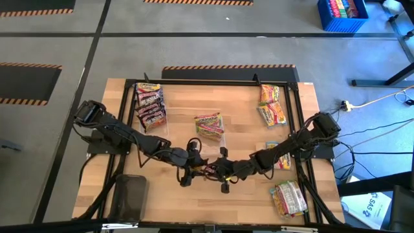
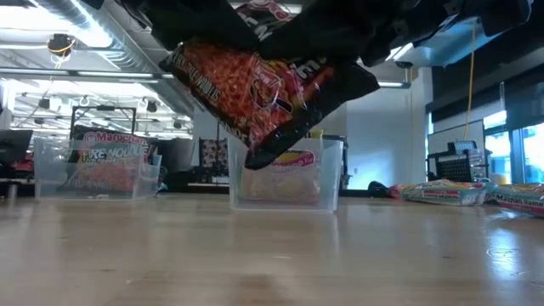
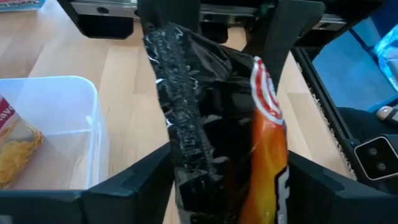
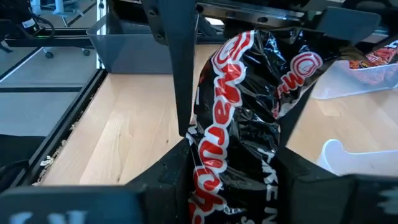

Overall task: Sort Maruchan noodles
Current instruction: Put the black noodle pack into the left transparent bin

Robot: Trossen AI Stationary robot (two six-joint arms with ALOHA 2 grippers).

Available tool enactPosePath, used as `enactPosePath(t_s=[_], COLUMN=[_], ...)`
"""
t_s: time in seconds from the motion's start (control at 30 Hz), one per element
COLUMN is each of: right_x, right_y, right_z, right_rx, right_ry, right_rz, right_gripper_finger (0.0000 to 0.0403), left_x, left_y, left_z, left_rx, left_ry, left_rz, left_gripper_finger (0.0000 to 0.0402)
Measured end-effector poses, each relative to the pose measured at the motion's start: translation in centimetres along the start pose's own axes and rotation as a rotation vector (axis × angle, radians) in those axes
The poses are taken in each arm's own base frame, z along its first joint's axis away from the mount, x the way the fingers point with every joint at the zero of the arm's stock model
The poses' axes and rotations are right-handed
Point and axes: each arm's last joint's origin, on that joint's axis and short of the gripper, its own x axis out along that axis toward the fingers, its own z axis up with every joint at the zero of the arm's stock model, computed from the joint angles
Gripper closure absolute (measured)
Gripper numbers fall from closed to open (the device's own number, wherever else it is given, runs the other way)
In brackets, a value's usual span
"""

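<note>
i see one dark packet (image 2: 263, 93) hanging in the air between my two grippers, above the front middle of the table (image 1: 194, 207). in the low view it tilts, its orange printed face showing, clear of the wood below. the right gripper (image 4: 233, 146) is clamped on it: the black and red wrapper is pinched between its fingers (image 4: 180, 68) and bulges out past them. the left gripper (image 3: 227, 162) has the same packet between its fingers (image 3: 134, 180), which stand fairly wide on either side of the crinkled seam; i can't tell if they grip it or merely flank it.

just beyond the two grippers sits a clear tray (image 1: 222, 133) with yellow packets (image 1: 208, 124) in it; in the low view it stands right behind the hanging packet. farther off on the left gripper's side, another tray (image 1: 138, 107) holds dark packets (image 1: 151, 107). on the right gripper's side loose packets (image 1: 272, 107) lie at the far corner, a pale pile (image 1: 288, 197) lies at the near corner, and one more packet (image 1: 283, 158) lies beside the right arm.
</note>
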Motion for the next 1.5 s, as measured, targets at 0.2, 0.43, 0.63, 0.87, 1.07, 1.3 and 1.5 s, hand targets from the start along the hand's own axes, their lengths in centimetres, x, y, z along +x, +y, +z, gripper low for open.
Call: enactPosePath(t_s=[0.2, 0.43, 0.63, 0.87, 1.07, 1.3, 1.5], right_x=[0.0, 0.1, 0.3, -0.6, -3.6, -5.3, -5.8], right_y=[0.0, 0.2, 0.4, 0.3, 0.6, 1.1, 0.7], right_z=[0.0, 0.3, 0.9, 2.5, 3.3, 1.1, -1.7], right_rx=[0.002, 0.023, 0.009, -0.033, -0.036, 0.004, 0.07], right_ry=[-0.004, 0.0, 0.054, 0.122, 0.131, 0.16, 0.202], right_rz=[0.009, 0.019, 0.017, 0.007, -0.002, -0.027, -0.046], right_gripper_finger=[0.0278, 0.0263, 0.018, 0.0138, 0.0137, 0.0137, 0.0136], left_x=[0.0, -0.1, -0.2, -1.2, -1.8, -2.5, -2.2], left_y=[0.0, -0.3, -0.9, -1.2, -2.5, -3.4, -2.9], left_z=[0.0, 0.0, -0.2, -0.3, -1.3, -2.1, -3.8], left_rx=[0.001, 0.006, 0.022, 0.028, 0.045, 0.093, 0.051], left_ry=[0.001, 0.001, -0.001, 0.021, 0.084, 0.041, -0.031], left_rz=[-0.003, -0.014, 0.011, 0.024, 0.025, 0.037, 0.007], left_gripper_finger=[0.0213, 0.0239, 0.0242, 0.0243, 0.0243, 0.0243, 0.0243])
